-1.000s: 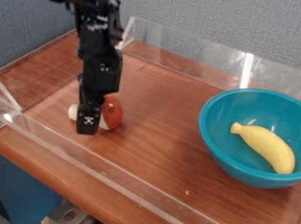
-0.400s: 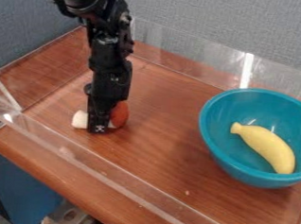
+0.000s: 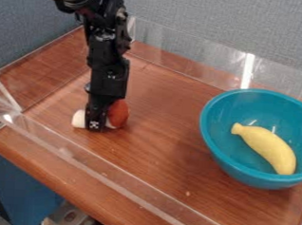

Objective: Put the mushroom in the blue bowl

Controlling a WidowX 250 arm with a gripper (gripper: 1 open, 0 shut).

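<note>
The mushroom (image 3: 116, 114) lies on the wooden table at the left, its red-brown cap to the right and its cream stem end (image 3: 81, 119) poking out to the left. My gripper (image 3: 100, 119) points straight down over its middle, low at the table, and looks shut on the mushroom, with the dark fingers hiding the part between stem and cap. The blue bowl (image 3: 220, 147) stands apart at the right.
A yellow banana (image 3: 266, 147) lies inside the bowl. Low clear acrylic walls (image 3: 63, 143) fence the wooden table (image 3: 166, 125) on all sides, with one wall close in front of the mushroom.
The jaws have drawn together around the mushroom. The arm itself has hardly shifted, and the mushroom still lies on the table.
</note>
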